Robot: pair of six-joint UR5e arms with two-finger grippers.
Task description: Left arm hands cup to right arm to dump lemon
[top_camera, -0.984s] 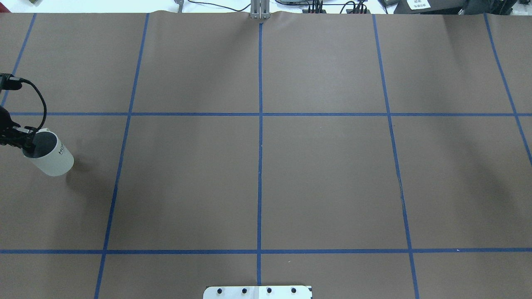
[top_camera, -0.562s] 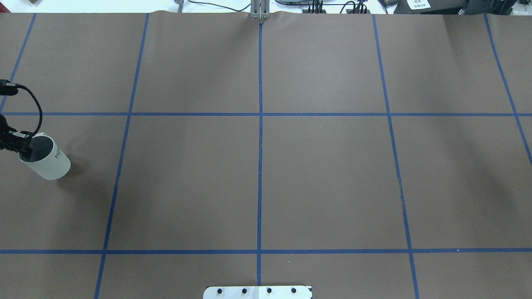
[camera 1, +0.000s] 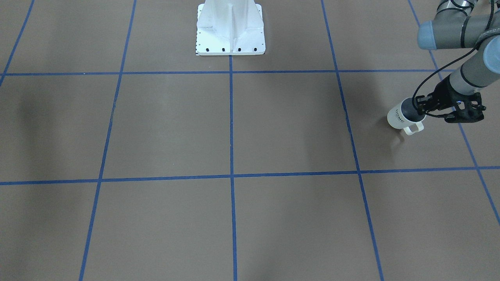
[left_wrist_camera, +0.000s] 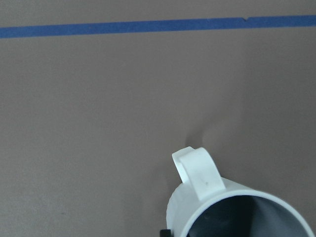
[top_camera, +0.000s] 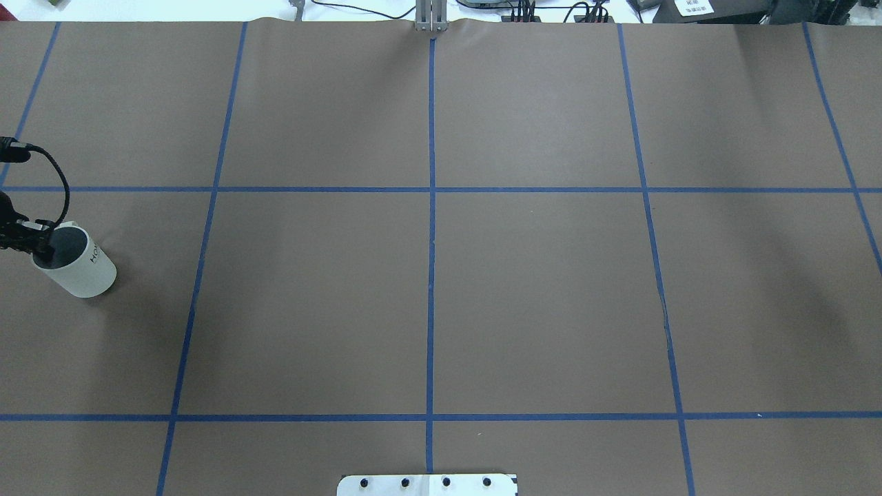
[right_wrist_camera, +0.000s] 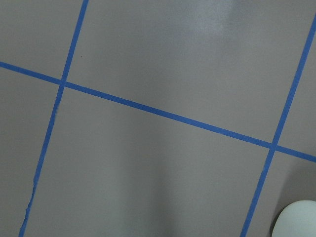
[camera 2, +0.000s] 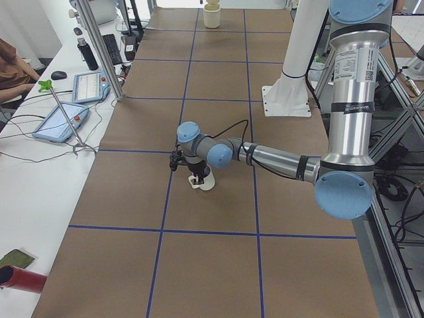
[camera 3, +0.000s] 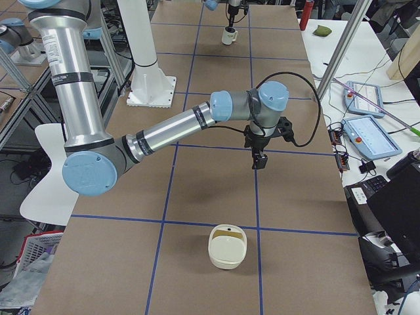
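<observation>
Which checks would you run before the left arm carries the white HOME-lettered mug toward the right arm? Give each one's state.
1. Left gripper clamped on the rim of the white HOME-lettered mug: ok.
2. Mug's opening facing up: ok.
3. Lemon slices inside: cannot tell; the visible interior looks plain grey.
4. Black right gripper open to receive: cannot tell.
5. Right gripper near the mug: not ok, far apart.

Overhead and front views face each other steeply, both catching the cup (top_camera: 77,265).
</observation>
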